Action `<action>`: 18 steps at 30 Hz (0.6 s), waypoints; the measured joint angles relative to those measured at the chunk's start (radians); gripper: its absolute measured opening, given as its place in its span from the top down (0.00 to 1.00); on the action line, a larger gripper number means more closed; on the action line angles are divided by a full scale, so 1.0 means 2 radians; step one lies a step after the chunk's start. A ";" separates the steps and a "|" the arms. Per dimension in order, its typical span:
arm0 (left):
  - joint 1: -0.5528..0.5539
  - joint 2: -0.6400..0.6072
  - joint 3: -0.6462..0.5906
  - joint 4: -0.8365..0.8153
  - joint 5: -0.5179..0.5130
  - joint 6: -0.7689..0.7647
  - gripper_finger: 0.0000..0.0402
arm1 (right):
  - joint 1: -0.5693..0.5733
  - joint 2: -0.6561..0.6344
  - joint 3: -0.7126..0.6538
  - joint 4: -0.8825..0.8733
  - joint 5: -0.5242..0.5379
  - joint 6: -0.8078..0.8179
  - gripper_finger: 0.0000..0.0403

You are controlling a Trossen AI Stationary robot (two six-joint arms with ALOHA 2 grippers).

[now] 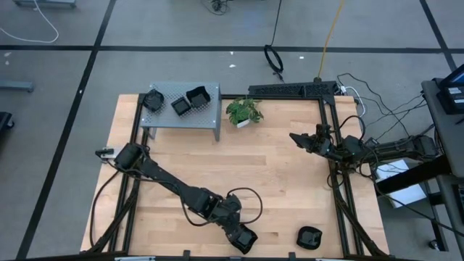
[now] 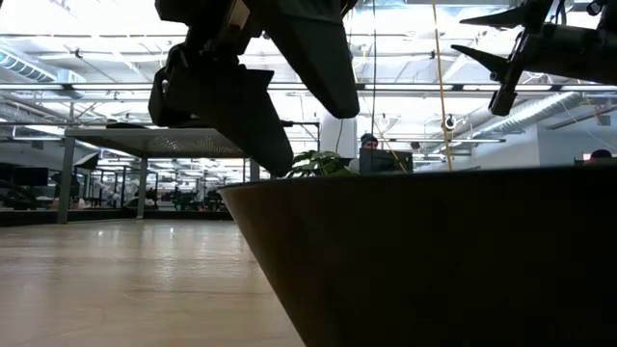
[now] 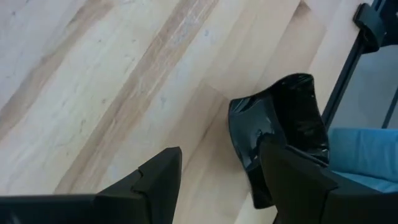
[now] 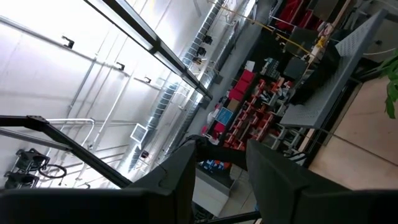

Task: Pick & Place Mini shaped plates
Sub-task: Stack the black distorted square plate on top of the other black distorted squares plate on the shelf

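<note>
1. Three black plates (image 1: pixel 176 101) sit on a small gray shelf (image 1: pixel 210 119) at the back left of the desk (image 1: pixel 275 174).
2. The left tool (image 1: pixel 243 238) is low at the front edge of the desk. Its fingers (image 3: pixel 158 180) are about half open and hold nothing.
3. A small green plant (image 1: pixel 244 111) stands just right of the shelf.
4. Two more black plates lie on the desk near the front edge, one under the left tool and one to its right. In the left wrist view the plate (image 3: pixel 283 121) under the tool is close beside one finger.
5. The right tool (image 1: pixel 297 138) is up in the air over the right side of the desk. It holds nothing and its fingers (image 4: pixel 180 171) are a little apart.
</note>
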 joint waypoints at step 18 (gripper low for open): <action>-0.017 0.033 0.001 0.046 -0.004 -0.046 0.44 | 0.000 0.000 0.000 -0.018 0.000 0.000 0.68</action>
